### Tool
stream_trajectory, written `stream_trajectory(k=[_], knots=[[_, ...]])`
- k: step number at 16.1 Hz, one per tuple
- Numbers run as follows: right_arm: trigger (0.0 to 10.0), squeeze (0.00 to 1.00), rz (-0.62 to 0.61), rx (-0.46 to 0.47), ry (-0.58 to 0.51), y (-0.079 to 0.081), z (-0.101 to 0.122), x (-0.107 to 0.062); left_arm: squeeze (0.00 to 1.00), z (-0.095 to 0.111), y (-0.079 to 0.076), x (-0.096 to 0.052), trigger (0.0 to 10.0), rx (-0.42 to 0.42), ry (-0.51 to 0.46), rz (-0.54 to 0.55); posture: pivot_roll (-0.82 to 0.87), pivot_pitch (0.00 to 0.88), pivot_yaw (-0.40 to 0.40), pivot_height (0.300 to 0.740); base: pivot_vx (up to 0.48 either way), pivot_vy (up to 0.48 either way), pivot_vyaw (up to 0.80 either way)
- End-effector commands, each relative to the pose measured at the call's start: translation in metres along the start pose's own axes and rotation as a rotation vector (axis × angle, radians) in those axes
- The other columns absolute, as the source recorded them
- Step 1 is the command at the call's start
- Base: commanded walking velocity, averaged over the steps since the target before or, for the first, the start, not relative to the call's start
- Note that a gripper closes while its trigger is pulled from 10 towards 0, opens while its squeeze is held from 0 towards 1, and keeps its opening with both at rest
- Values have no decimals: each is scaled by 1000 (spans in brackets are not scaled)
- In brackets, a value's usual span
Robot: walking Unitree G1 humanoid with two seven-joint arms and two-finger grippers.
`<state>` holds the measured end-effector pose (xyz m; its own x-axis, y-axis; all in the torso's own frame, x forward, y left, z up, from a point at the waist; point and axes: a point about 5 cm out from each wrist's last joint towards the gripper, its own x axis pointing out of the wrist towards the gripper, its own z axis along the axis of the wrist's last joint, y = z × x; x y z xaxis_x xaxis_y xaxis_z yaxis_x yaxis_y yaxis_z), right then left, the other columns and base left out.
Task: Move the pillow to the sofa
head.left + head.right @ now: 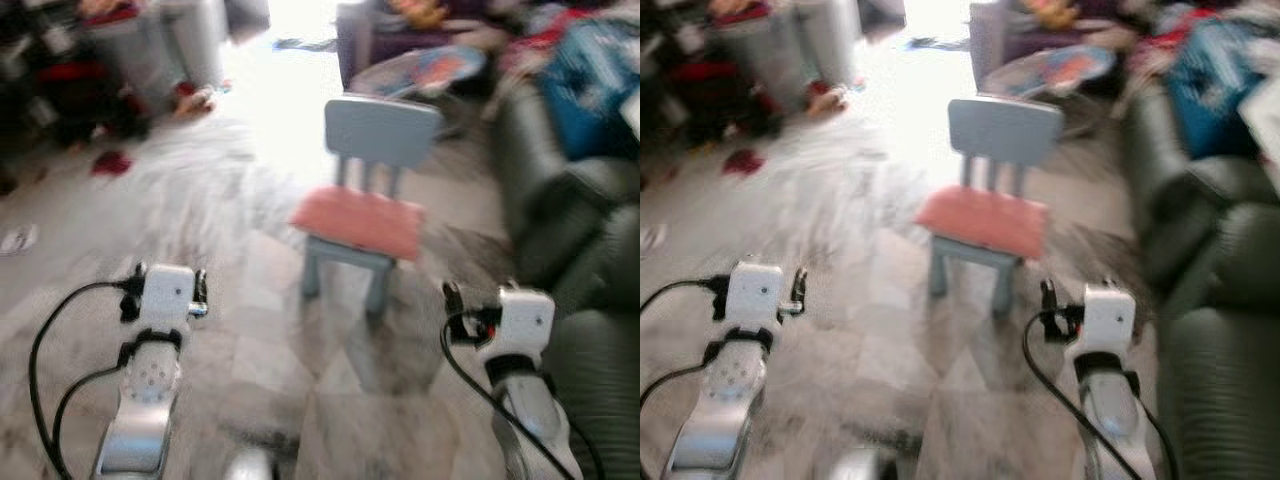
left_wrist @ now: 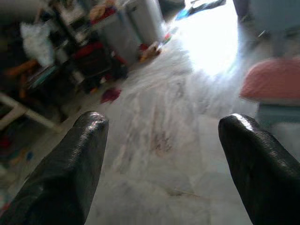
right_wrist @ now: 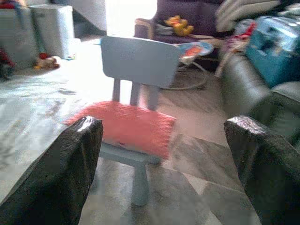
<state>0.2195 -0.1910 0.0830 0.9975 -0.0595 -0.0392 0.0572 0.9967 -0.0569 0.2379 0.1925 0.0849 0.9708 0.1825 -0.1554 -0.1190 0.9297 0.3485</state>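
Pink pillow (image 1: 360, 222) lies flat on the seat of a small blue chair (image 1: 378, 135), standing on the marble floor (image 1: 200, 230). Dark sofa (image 1: 590, 250) just to the chair's right. Left tool (image 2: 159, 136) and right tool (image 3: 161, 140) both spread wide, empty, short of the chair. Head views blurred.

A pale marbled tile floor (image 1: 230, 330) is washed out by bright light from the far doorway. A small light-blue chair (image 1: 380, 135) is seen mid-room. Grey bins (image 1: 165, 45) and clutter (image 1: 60, 90) are gathered at the left, blurred.
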Motion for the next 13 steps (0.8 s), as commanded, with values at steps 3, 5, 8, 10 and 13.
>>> stream_trajectory(k=[3, 5, 8, 10, 13], knots=[[10000, 0, -14, 18, -4, -3, 3, -1, 0, 3, -1, 0, 10000, -37, -3, -19, 9, 0, 1, 740, 0, 0, 0], [10000, 0, -19, 25, 5, -4, 2, 1, 0, 3, -3, -1, 10000, -65, 1, -26, 9, 0, -2, 740, 0, 0, 0], [10000, 0, -14, 20, 6, -4, 2, 2, 0, 5, -5, 0, 10000, -71, -9, -36, 8, 0, -6, 740, 85, 84, 0], [10000, 0, -10, 19, 6, -4, 3, 3, 0, 6, -6, 0, 10000, -73, -9, -38, 6, 0, -10, 740, 317, 289, 0], [10000, 0, -3, 16, 5, -4, 4, 4, 0, 7, -7, 0, 10000, -79, -17, -47, 4, 0, -14, 740, 375, 300, 0]])
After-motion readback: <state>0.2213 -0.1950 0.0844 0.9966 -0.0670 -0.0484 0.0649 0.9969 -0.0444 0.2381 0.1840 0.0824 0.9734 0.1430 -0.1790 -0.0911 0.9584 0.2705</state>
